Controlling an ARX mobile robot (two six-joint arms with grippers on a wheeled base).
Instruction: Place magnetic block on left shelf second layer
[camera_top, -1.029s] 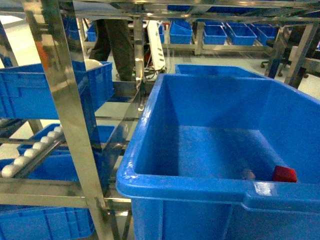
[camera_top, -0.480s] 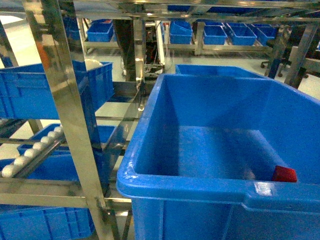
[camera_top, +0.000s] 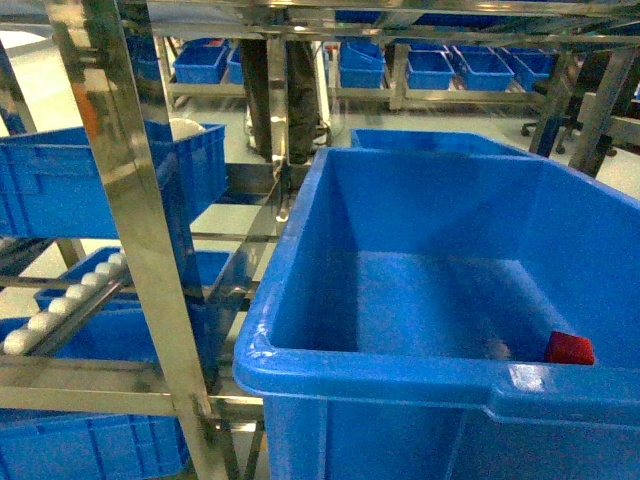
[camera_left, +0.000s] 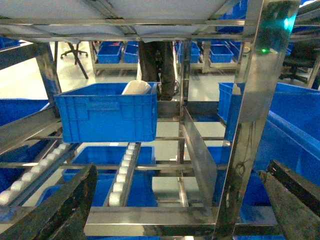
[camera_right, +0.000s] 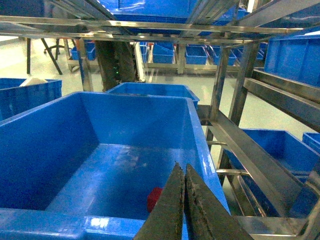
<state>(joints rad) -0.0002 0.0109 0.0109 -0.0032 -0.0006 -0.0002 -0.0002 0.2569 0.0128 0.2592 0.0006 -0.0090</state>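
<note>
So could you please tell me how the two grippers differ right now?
The left gripper has its jaws spread wide, facing the steel rack; the right gripper has its jaws closed together above the big blue crate, near the red block. Both hold nothing.

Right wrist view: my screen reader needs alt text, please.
The shut right end effector points into a large blue crate where a red magnetic block lies on the floor just beyond its tips. Steel rack posts stand behind.

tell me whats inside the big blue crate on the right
A red magnetic block lies on the big blue crate floor near its front wall, which hides the block's base. A pale smudge beside it is unclear.
</note>
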